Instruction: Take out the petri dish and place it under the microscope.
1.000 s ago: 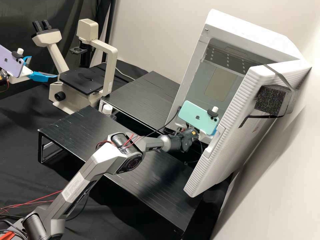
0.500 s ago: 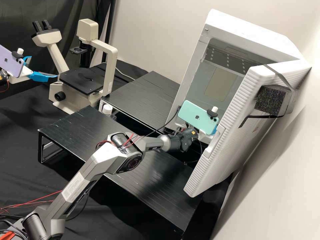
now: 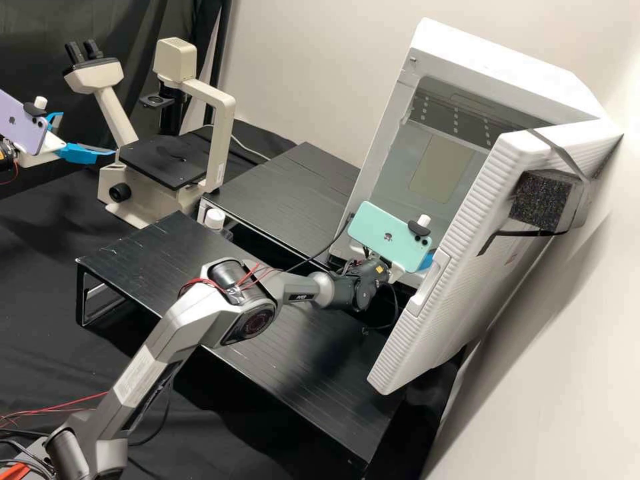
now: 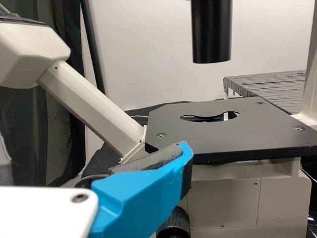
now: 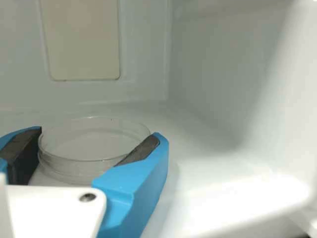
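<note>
Presently, item one: petri dish [image 5: 94, 144], inside the white cabinet [image 3: 500, 63], held between the dark pads [image 5: 141, 150] of my right gripper [image 5: 98, 133], pinched at opposite sides, presumably to keep it level. Item two: cabinet door [image 3: 460, 247], open, giving my arm its way out. Item three: my left gripper [image 3: 88, 133], spread wide beside the microscope [image 3: 220, 133]. Item four: stage [image 4: 267, 124], below the black tube [image 4: 212, 32], likely the dish's destination
</note>
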